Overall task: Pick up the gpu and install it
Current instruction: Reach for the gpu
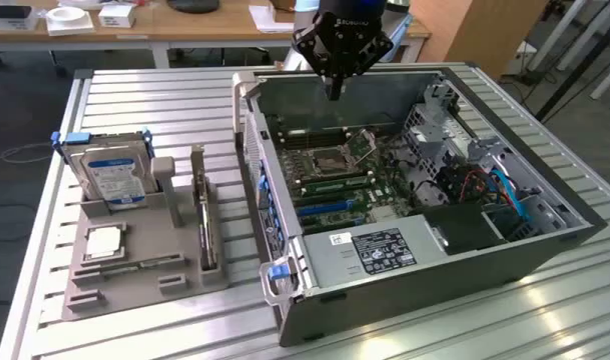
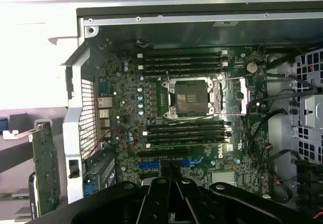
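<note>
Closest is the gray metal bench [image 1: 405, 337]. On it, toward the exterior view's left, sits a gray holder [image 1: 145, 283]. A small square chip [image 1: 103, 241] lies flat in the holder. The gpu [image 1: 206, 225] stands on its thin edge in a slot of the holder, on the side nearest the computer. Nothing is touching it. A little farther back, a silver hard drive [image 1: 109, 176] with a blue and white label stands up in the holder.

Just beside the holder is a big open computer case [image 1: 415, 289]. At its near end is a gray power box [image 1: 380, 251]. Past that is the green main board [image 1: 335, 184].

The end effector [image 1: 333, 91] hangs over the far end of the case. Its two fingers are pressed tight together and hold nothing. It is well apart from the gpu.

Far behind stands a wooden bench [image 1: 184, 30] with white boxes.
</note>
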`<state>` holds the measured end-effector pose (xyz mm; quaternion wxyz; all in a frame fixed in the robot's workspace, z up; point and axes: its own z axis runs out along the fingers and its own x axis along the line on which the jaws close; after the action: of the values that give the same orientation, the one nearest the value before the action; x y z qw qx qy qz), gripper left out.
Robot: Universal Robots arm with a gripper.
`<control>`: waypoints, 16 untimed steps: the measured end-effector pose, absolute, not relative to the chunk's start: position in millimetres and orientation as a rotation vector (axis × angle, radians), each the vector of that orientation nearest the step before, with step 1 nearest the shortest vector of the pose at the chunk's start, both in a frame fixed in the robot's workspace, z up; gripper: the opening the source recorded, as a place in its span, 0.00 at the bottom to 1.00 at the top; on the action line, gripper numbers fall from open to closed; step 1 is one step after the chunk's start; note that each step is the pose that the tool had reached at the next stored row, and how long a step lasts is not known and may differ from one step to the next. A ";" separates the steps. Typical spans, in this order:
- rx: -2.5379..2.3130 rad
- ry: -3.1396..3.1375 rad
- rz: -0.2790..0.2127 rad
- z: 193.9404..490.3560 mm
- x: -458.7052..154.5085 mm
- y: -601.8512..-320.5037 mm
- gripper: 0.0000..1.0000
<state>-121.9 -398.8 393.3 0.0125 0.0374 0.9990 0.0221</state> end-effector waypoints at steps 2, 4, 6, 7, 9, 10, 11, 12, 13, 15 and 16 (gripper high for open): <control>0.117 3.114 0.069 393.3 -121.9 -398.8 0.10; 0.117 3.114 0.069 393.3 -121.9 -398.8 0.10; 0.116 3.114 0.069 393.3 -122.0 -398.8 0.10; 0.117 3.114 0.069 393.2 -122.5 -398.8 0.10; 0.117 3.114 0.069 393.3 -123.1 -398.8 0.10; 0.116 3.114 0.069 393.3 -123.3 -398.8 0.10; 0.117 3.114 0.069 393.3 -123.7 -398.9 0.10; 0.117 3.114 0.069 393.3 -124.3 -399.0 0.10; 0.117 3.114 0.069 393.3 -124.8 -399.3 0.10; 0.116 3.112 0.069 393.2 -126.9 -400.2 0.10; 0.116 3.110 0.069 393.1 -128.7 -400.9 0.10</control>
<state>-128.7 -400.9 393.1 0.0142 0.0373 0.9990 0.0221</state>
